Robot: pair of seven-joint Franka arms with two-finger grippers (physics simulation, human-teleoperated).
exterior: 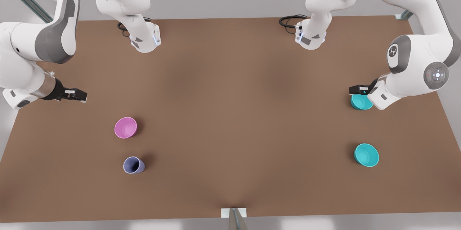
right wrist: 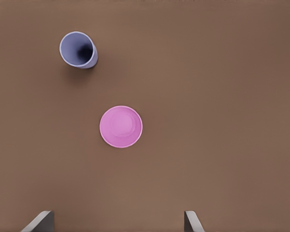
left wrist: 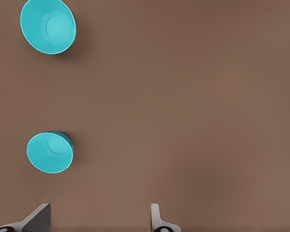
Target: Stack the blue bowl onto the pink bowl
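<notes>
Front view: left gripper (exterior: 357, 89) hangs over the table's (exterior: 230, 115) right edge, fingers spread wide, just above one teal bowl (exterior: 361, 102); a second teal bowl (exterior: 366, 154) sits nearer. Right gripper (exterior: 80, 95), wide open, waits at the left edge. Pink bowl (exterior: 125, 127) stands upright beside a lavender cup (exterior: 133, 165).

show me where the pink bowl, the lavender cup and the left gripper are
pink bowl (exterior: 125, 127): front view, on its inner floor.
lavender cup (exterior: 133, 165): front view, on its dark opening.
left gripper (left wrist: 99, 218): left wrist view, midway between its two spread fingertips, over the table.
</notes>
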